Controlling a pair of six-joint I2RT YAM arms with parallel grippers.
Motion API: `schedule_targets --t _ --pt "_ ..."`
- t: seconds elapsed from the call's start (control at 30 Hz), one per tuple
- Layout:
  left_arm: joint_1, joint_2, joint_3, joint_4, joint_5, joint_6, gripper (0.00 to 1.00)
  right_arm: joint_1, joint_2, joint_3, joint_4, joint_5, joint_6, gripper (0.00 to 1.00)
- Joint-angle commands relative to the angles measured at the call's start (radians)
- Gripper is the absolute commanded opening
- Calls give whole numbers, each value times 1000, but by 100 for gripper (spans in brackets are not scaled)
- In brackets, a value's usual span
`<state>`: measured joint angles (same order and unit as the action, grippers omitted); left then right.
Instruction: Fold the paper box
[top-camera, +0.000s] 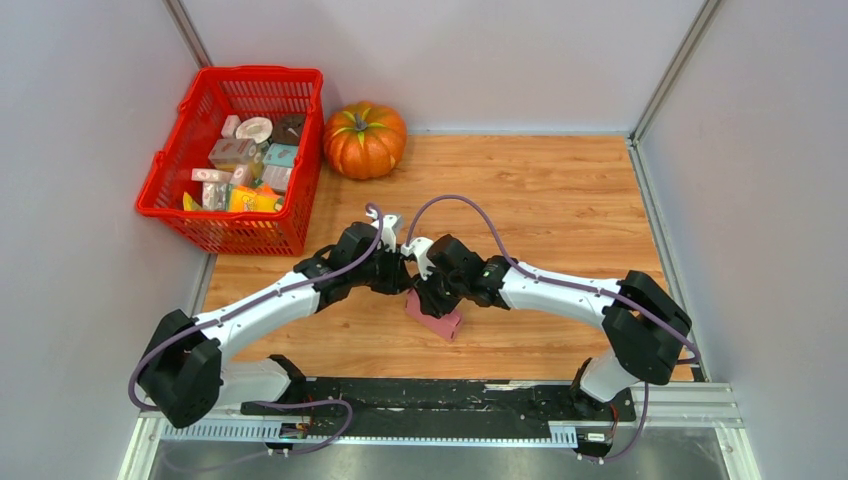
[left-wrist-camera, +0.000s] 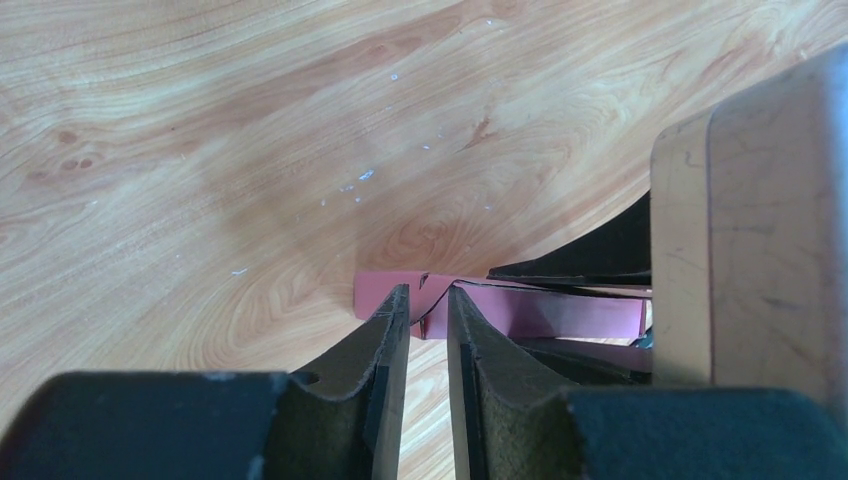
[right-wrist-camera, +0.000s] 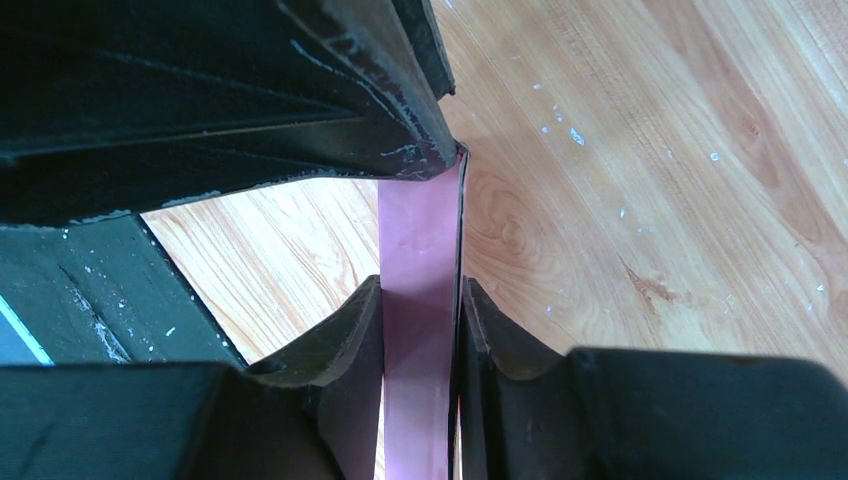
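The pink paper box (top-camera: 437, 322) lies partly folded on the wooden table, just in front of both grippers, which meet above it at the table's middle. My right gripper (right-wrist-camera: 422, 293) is shut on a wall of the box (right-wrist-camera: 420, 240); the pink card fills the space between its fingers. My left gripper (left-wrist-camera: 428, 292) faces it from the left, tips at the box's near end (left-wrist-camera: 560, 312). Its jaws stand a narrow gap apart, with bare wood showing between them. In the top view the right gripper hides part of the box.
A red basket (top-camera: 170, 190) full of small packages stands at the back left, partly off the wood. An orange pumpkin (top-camera: 364, 140) sits beside it at the back. Grey walls close the table on three sides.
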<state>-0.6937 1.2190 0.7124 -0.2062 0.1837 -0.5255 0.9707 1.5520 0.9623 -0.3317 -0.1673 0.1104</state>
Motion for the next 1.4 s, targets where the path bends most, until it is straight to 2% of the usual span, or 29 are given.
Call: schedule_targets --t 0.0,0.27,0.63,1.03,1.37 --pt "-23 13 48 79 45 4 29 8 -6 -17 -12 -35 -5 22" --pt "-38 37 53 80 28 5 16 8 -7 -17 -12 -32 -3 22" --pt "-89 1 6 42 -110 42 0 8 -1 -8 -12 32 2 25" --pt "-109 -56 -109 103 -181 39 0 8 14 15 11 127 -9 29" --pt "-115 -90 -186 146 -253 45 0 8 22 6 25 144 -52 31"
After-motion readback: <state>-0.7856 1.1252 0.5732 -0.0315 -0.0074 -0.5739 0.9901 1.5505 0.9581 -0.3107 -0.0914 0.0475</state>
